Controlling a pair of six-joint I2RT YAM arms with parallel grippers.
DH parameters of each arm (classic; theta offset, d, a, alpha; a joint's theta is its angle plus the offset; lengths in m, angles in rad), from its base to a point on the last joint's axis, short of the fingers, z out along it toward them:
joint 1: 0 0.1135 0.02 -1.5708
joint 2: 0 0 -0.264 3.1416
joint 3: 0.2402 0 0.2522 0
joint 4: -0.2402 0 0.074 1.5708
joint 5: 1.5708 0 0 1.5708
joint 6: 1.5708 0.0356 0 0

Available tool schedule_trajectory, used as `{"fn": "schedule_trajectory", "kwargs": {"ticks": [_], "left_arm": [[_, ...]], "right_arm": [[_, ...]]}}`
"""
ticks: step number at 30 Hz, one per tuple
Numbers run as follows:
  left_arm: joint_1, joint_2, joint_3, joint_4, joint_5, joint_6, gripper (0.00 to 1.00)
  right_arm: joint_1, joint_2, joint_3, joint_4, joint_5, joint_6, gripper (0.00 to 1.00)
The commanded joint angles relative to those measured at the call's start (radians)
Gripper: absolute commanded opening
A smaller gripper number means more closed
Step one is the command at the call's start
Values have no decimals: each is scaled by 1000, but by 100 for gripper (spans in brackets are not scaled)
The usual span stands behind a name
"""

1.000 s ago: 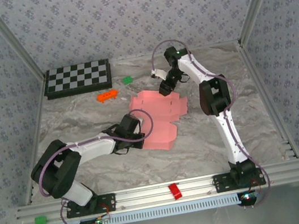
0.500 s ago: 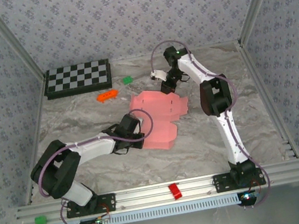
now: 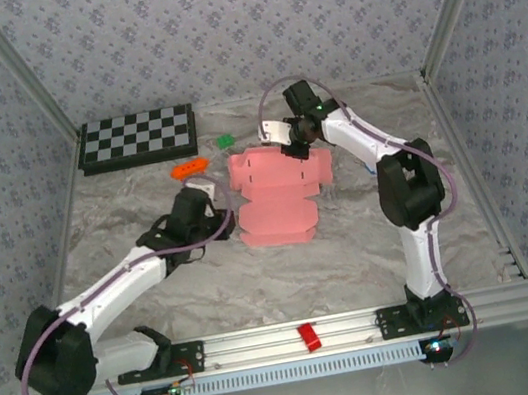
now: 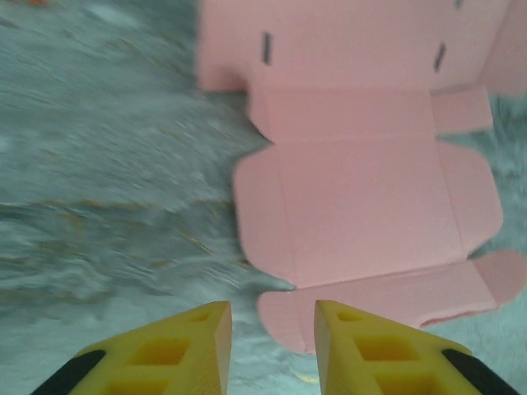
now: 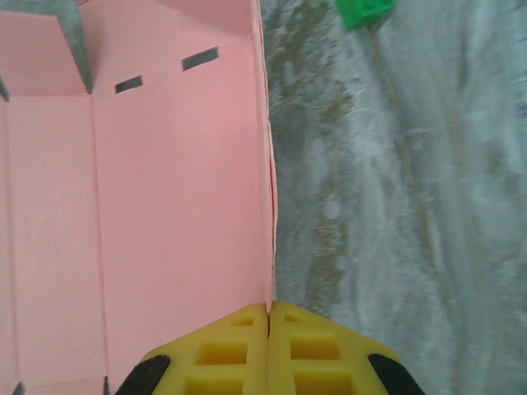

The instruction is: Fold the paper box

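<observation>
The pink paper box (image 3: 276, 201) lies unfolded mid-table, its far panel tilted up. My right gripper (image 3: 293, 149) is at that far edge. In the right wrist view its yellow fingers (image 5: 239, 350) are pressed together on the thin edge of the raised pink panel (image 5: 173, 189), so the right gripper (image 5: 269, 309) is shut on the paper box. My left gripper (image 3: 217, 208) sits just left of the box. In the left wrist view the left gripper (image 4: 272, 329) is open with nothing clamped, and the box's flaps (image 4: 362, 206) spread out ahead of it.
A checkerboard (image 3: 137, 137) lies at the back left. A small orange piece (image 3: 189, 168) sits left of the box's far part and a green block (image 3: 225, 141) just off its far left corner; the green block (image 5: 366, 10) shows past the held panel. A red block (image 3: 309, 337) rests on the front rail.
The left gripper opened, let go of the box and pulled back to the left. The right gripper shut on the box's far edge and raised that panel; the box turned and shifted.
</observation>
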State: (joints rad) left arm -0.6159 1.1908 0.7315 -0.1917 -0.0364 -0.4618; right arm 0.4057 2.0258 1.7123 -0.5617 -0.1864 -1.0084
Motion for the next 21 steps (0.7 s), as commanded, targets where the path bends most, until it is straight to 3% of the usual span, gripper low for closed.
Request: {"fn": "schedule_trajectory", "kwargs": {"ticks": [1,9,21], "left_arm": [[71,-50,-27,-30,-16,-31,36],[248,35,14,-21,63,20,38],[314,358,229,-2,80,138,41]], "right_arm": [[15,-84,-118,232,90,-32,0],[69,-212,-358,495,172,-73,0],[171,-318,-661,850,291,-153,0]]}}
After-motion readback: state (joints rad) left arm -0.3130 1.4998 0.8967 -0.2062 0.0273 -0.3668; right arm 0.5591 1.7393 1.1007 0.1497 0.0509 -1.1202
